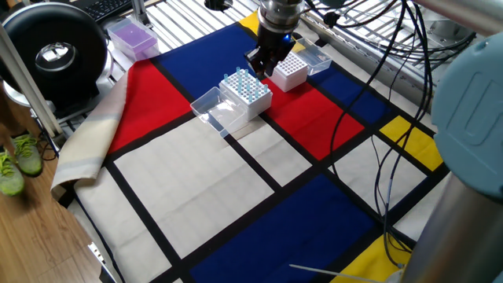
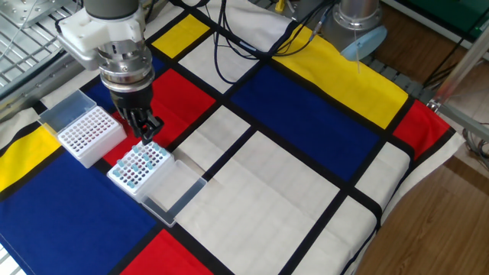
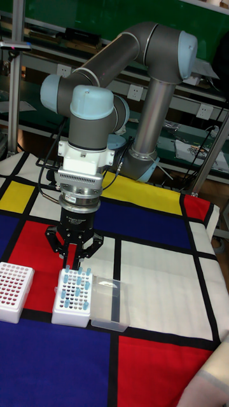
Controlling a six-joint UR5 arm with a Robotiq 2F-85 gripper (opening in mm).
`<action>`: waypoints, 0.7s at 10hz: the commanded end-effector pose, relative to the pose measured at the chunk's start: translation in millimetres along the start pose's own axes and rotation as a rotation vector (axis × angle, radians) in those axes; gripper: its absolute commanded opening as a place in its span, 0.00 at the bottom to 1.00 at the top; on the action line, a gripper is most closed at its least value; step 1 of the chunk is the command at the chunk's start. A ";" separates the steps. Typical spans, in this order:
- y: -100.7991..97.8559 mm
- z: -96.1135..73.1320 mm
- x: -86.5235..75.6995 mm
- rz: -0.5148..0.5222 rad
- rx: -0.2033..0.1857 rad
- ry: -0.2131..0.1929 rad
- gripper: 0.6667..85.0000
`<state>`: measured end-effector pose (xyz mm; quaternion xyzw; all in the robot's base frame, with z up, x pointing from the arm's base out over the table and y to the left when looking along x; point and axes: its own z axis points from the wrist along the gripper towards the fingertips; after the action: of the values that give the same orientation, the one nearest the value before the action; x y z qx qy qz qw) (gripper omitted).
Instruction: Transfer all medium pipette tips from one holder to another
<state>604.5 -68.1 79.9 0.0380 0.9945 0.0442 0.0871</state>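
One fixed view
- gripper [image 1: 262, 66]: hangs from the arm at upper centre, pointing down over the far edge of the tip box; whether its fingers are spread cannot be told here.
- medium pipette tips [image 1: 242, 82]: pale-blue cones standing upright in the white perforated tip box [image 1: 250, 99], upper centre.
- clear lid [image 1: 214, 112]: transparent hinged tray lying open, touching the box on its left side.
- second box [image 1: 290, 71]: white, perforated, just beyond the gripper at upper centre-right; its own clear lid lies open behind it.
- cloth [image 1: 189, 181]: flat fabric in red, blue, yellow and white blocks with black bands, covering the desk; the lower half lies bare, and the cloth's left edge folds down at the desk's side.

The other fixed view
- gripper [image 2: 146, 134]: upper left, dark fingers [image 2: 153, 124] close together and just above the back rows of the tip box [image 2: 139, 169].
- second box [image 2: 86, 134]: left of the gripper, near it but apart.
- open room: the whole right and lower part of the cloth [image 2: 306, 153] is bare up to its draped right edge.

Tall fixed view
- gripper [image 3: 74, 257]: fingers parallel with a narrow gap between them, their ends just above the tips [image 3: 75, 287]; nothing seen pinched.
- tip box [image 3: 72, 302]: lower left, between the second box [image 3: 14, 293] and the clear lid [image 3: 109, 304].
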 end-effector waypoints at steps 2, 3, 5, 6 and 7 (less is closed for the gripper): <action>-3.8 -0.4 -0.5 -0.007 -0.032 -0.005 0.34; -3.2 0.7 0.4 -0.008 -0.038 -0.010 0.34; -3.1 1.2 1.0 0.002 -0.040 -0.010 0.34; -4.6 1.7 4.7 0.010 -0.034 0.003 0.34; -5.2 2.3 5.8 0.017 -0.033 0.006 0.34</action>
<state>600.5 -72.5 76.1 0.0358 0.9940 0.0559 0.0864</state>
